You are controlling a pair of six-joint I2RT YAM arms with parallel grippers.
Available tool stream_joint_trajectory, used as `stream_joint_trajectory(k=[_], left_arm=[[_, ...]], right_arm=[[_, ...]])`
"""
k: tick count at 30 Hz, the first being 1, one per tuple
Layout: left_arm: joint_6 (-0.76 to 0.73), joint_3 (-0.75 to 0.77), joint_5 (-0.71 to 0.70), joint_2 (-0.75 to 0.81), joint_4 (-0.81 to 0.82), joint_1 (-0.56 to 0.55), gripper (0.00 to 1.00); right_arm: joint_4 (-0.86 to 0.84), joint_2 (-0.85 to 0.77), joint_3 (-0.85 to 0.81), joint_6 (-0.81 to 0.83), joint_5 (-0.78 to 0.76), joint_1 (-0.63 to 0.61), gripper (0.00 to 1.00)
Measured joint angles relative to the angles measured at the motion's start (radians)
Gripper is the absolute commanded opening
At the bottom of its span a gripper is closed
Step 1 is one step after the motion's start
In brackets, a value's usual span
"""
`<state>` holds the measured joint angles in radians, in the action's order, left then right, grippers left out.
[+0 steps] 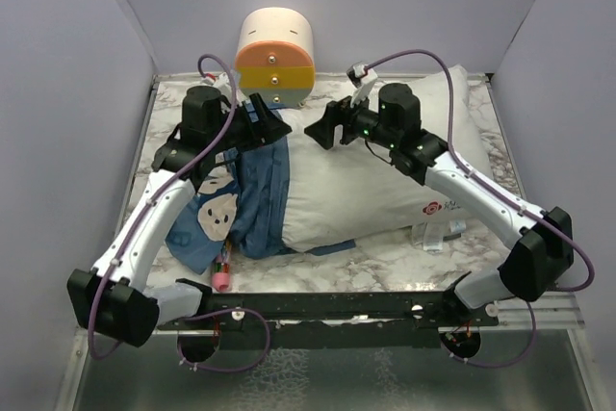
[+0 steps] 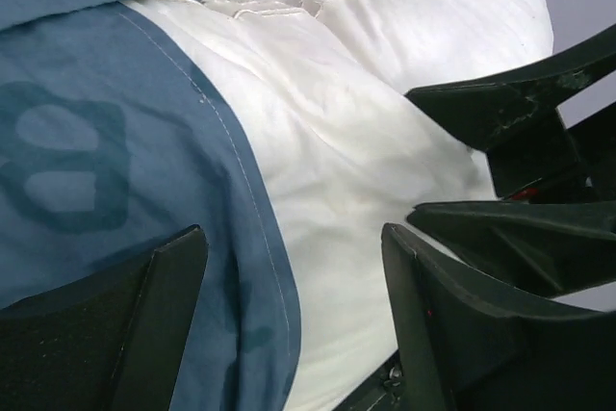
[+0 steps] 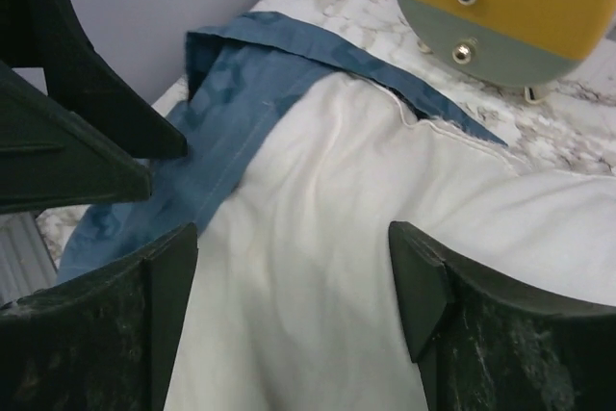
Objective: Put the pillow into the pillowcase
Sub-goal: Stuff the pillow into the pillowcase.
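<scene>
The white pillow (image 1: 385, 190) lies across the table with its left end inside the blue pillowcase (image 1: 241, 204). The pillowcase's open hem (image 2: 260, 238) crosses the pillow (image 2: 366, 141). My left gripper (image 1: 274, 127) is open above the hem at the pillow's far edge; its jaws straddle blue cloth and white pillow, holding nothing. My right gripper (image 1: 322, 132) is open just to its right, jaws wide over bare pillow (image 3: 318, 267), with the pillowcase edge (image 3: 241, 113) to the left. The two grippers face each other closely.
A cream-and-orange cylinder (image 1: 276, 55) stands at the back, just behind the grippers; it also shows in the right wrist view (image 3: 510, 7). A small pink and red object (image 1: 222, 271) lies at the front by the pillowcase. Grey walls enclose the marble table (image 1: 385, 257).
</scene>
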<state>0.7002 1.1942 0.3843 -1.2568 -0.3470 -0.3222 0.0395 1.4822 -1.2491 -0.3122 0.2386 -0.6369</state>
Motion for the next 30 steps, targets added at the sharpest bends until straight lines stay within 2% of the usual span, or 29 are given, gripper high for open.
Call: stream_joint_trajectory(k=[4,8,12,15,20,25,30], left_arm=[[-0.043,0.013,-0.021,0.100,-0.098,0.028,0.68],[-0.059,0.013,-0.026,0.157,-0.186,0.031,0.57],[-0.039,0.000,-0.016,0.233,-0.287,0.031,0.52],[-0.007,-0.026,-0.006,0.277,-0.330,0.013,0.52],[0.051,-0.084,-0.063,0.311,-0.417,-0.142,0.54],[0.092,-0.110,-0.196,0.284,-0.481,-0.265,0.54],[0.095,-0.154,-0.291,0.208,-0.465,-0.280,0.42]], right_arm=[[0.019,-0.070,-0.028,0.049,0.110,0.001,0.84],[-0.010,-0.169,-0.011,0.066,0.254,0.001,0.85],[-0.099,-0.298,0.117,0.056,0.412,-0.004,0.85],[-0.083,-0.354,0.205,0.064,0.476,-0.032,0.84],[0.069,-0.398,0.280,0.101,0.462,-0.080,0.82],[0.219,-0.401,0.287,0.127,0.335,-0.092,0.82],[0.281,-0.307,0.267,0.134,0.219,-0.098,0.82]])
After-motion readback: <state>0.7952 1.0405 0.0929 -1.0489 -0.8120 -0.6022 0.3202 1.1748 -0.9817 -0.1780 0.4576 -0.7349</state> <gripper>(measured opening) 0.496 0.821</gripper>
